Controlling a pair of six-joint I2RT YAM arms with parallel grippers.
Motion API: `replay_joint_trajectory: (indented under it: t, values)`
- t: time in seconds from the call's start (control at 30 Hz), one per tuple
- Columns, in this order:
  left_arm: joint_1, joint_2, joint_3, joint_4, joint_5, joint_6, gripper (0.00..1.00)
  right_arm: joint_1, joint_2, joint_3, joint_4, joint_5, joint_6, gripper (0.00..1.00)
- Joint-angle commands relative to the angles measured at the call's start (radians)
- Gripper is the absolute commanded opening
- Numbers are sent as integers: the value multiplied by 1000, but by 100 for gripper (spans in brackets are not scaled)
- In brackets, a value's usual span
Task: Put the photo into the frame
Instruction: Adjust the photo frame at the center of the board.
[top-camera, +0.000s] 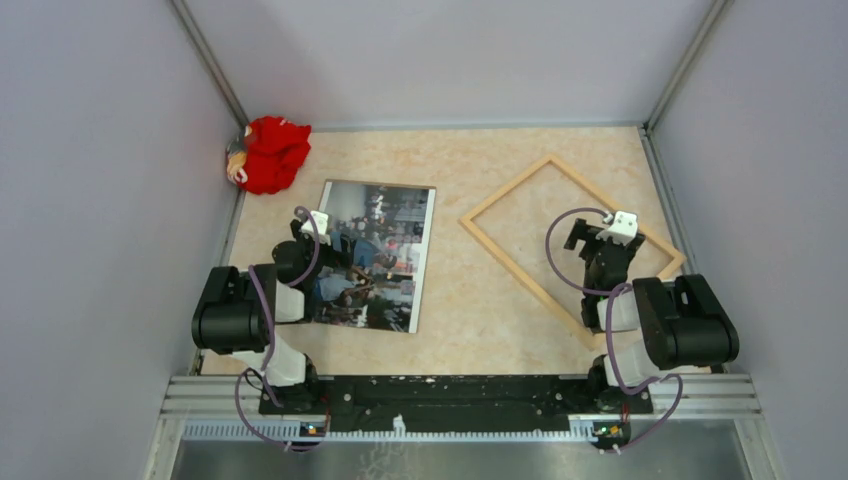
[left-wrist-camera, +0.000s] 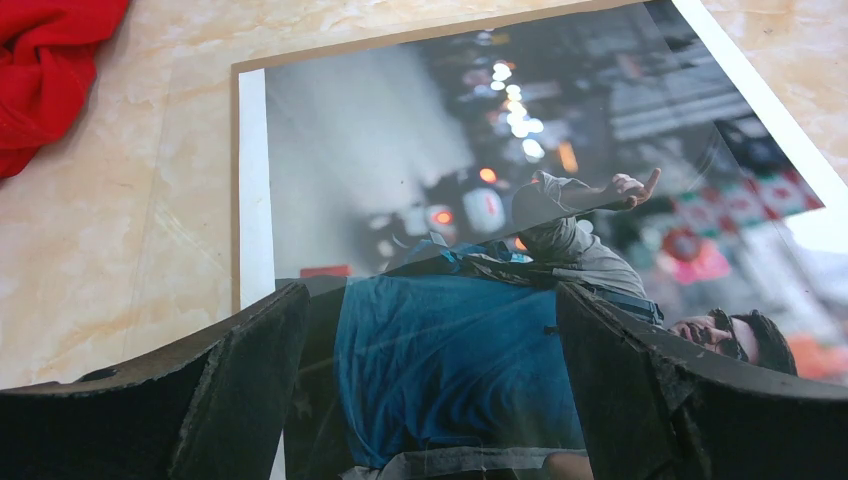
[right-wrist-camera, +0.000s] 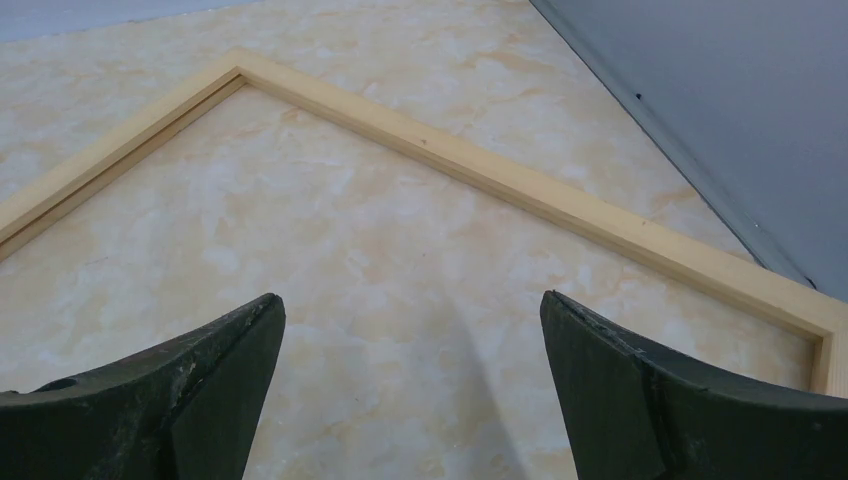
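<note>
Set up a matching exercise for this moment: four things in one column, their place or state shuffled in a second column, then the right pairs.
Things:
1 photo
2 frame
3 red cloth
4 right claw

Places or states:
A in the far left corner
B open, over the space inside the frame
C face up, under the left claw
D lying askew on the right side

Pairs: 1-C, 2-D, 3-A, 4-B
</note>
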Motion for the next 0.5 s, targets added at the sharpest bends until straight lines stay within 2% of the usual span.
replay_joint_trajectory:
  t: [0.0, 0.47]
  values:
    - [-5, -22, 3, 45, 0, 11, 99, -5, -18, -3, 32, -15, 11, 99]
    - [-5, -25, 1, 46, -1, 10, 99, -4, -20, -4, 33, -12, 11, 99]
